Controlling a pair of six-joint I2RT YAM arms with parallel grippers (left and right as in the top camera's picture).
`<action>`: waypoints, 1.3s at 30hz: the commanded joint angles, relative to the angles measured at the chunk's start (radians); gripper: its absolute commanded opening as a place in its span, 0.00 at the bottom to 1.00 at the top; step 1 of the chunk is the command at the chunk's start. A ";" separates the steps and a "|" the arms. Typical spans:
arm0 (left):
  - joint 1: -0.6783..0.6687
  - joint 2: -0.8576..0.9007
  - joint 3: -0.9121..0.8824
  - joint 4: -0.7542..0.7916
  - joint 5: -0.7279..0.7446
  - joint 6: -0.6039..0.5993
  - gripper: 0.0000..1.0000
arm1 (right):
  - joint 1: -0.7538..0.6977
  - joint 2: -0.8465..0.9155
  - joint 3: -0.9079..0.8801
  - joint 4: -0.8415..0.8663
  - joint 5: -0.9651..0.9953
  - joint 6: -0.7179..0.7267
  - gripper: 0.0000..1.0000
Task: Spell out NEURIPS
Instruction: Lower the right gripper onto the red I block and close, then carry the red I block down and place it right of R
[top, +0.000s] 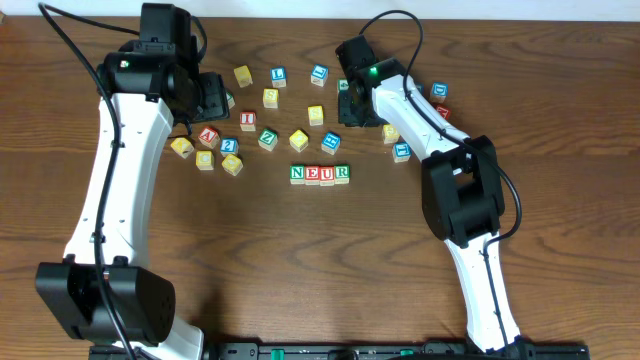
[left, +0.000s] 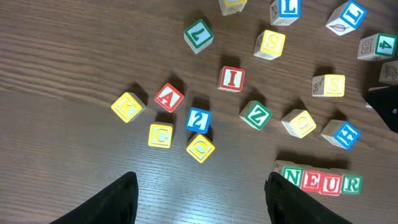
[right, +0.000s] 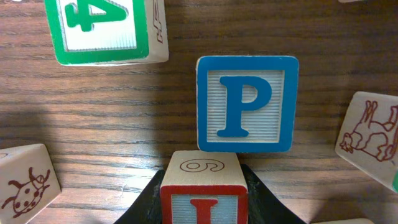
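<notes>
The table (top: 300, 270) is dark brown wood, matte, its grain running side to side, with soft shadows under both arms. Beyond its far edge only a pale strip (top: 560, 6) of the room shows. Along the near edge lies a black rail (top: 330, 351) at the foot of both arms, and black cables (top: 60, 40) loop above them.

Near the table's middle stands the NEUR row (top: 320, 174): green N, red E, red U and green R, four cubes touching side by side. Loose cubes lie scattered behind it and towards the left arm.

The left claw (left: 200, 180) hangs wide open over the loose cubes and holds nothing.

The right claw (right: 204, 177), at the back of the scatter, is closed on a red-framed cube (right: 204, 205), with its fingers flush against both sides. Only a centred red stroke of that cube's letter shows before the picture ends. Just beyond it the P cube (right: 247, 104) lies face up on the wood. A green 4 cube (right: 106, 28) sits apart, to the left in that view.
</notes>
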 joint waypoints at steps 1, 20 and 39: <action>-0.002 -0.002 0.000 -0.003 -0.009 0.010 0.65 | 0.002 -0.056 0.015 -0.018 0.013 -0.007 0.25; -0.002 -0.002 0.000 -0.002 -0.009 0.010 0.64 | 0.064 -0.311 -0.063 -0.481 -0.022 -0.046 0.27; -0.002 -0.002 0.000 -0.002 -0.009 0.010 0.64 | 0.113 -0.311 -0.449 -0.107 -0.010 0.091 0.27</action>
